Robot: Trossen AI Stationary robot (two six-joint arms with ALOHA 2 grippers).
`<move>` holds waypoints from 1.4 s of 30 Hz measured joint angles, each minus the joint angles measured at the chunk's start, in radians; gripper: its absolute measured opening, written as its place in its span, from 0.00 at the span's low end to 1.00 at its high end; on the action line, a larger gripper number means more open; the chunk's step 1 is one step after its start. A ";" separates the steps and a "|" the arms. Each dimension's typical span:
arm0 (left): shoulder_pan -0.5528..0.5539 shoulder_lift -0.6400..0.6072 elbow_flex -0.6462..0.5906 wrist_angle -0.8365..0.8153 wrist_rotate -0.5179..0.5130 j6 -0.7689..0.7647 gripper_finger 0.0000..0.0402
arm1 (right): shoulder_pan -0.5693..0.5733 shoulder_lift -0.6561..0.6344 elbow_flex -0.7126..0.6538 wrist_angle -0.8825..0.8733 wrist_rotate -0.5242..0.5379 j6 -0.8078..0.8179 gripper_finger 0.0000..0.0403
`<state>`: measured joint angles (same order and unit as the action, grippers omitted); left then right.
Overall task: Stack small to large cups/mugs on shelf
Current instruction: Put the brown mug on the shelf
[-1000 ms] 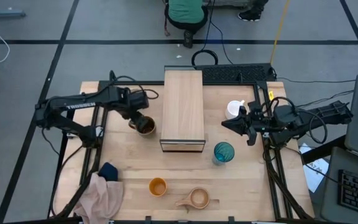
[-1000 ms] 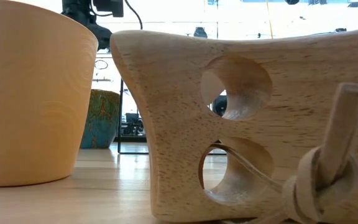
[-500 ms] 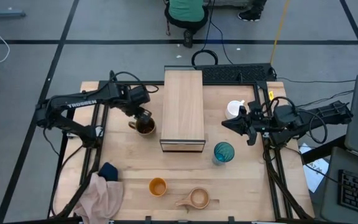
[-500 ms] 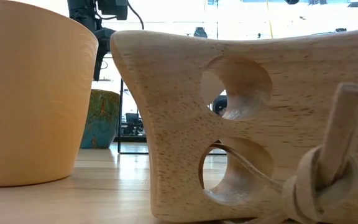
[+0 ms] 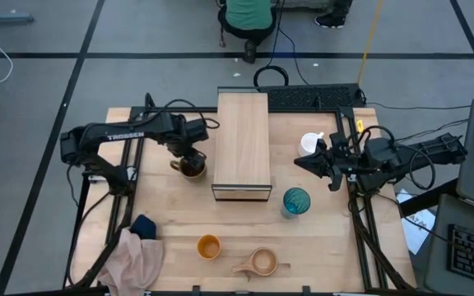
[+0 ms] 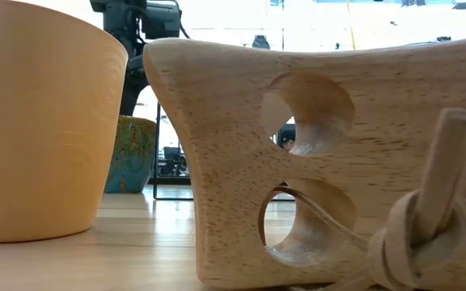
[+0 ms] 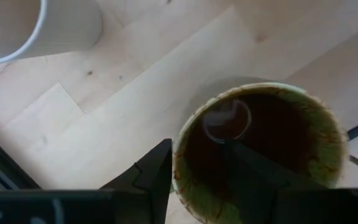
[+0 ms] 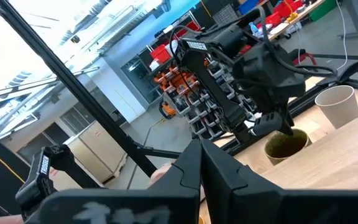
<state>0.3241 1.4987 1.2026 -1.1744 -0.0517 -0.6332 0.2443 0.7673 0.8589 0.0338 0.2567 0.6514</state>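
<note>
Overhead, the left gripper (image 5: 189,153) sat directly above the dark olive-brown mug (image 5: 192,167), which stood on the table (image 5: 327,238) just left of the shelf (image 5: 242,141), near that box's front half. The right gripper (image 5: 313,164) hung off the shelf's right side, apart from everything, with the white mug (image 5: 309,145) just behind it and the teal tumbler (image 5: 296,201) in front of it near the shelf's dark open end. The small orange cup (image 5: 209,246) and the tan wooden handled cup (image 5: 258,263) stood side by side near the table's front edge; a cloth (image 5: 138,255) lay at the front left corner. A person (image 5: 248,16) in green sat beyond the table's far edge.

Low view: the orange cup (image 6: 43,121) and the wooden cup's pierced handle (image 6: 322,162) filled the foreground. Between them the olive mug (image 6: 136,153) stood on the table with the left arm coming down onto it from above.

Left wrist view: the jaws hung part open at the olive mug's (image 7: 260,143) rim, but whether they were around its wall yet I cannot tell. The small beige cup (image 7: 30,28) stood nearby.

Right wrist view: the right gripper's (image 8: 202,163) fingers met at their tips, holding nothing. Across the shelf top the left arm stood over the olive mug (image 8: 286,144), the beige cup (image 8: 339,104) beside it.
</note>
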 joint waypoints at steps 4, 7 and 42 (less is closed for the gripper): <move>0.000 0.024 0.000 -0.002 0.000 0.025 0.37 | 0.000 0.000 0.000 0.000 0.000 0.000 0.00; 0.000 0.039 0.000 0.001 -0.001 0.029 0.37 | 0.000 0.000 0.000 0.000 0.000 0.000 0.00; 0.002 0.040 -0.091 0.079 0.055 0.214 0.08 | 0.000 0.000 0.000 -0.001 0.000 -0.008 0.00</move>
<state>0.3256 1.5383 1.1114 -1.0954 0.0037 -0.4194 0.2443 0.7673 0.8589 0.0326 0.2569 0.6434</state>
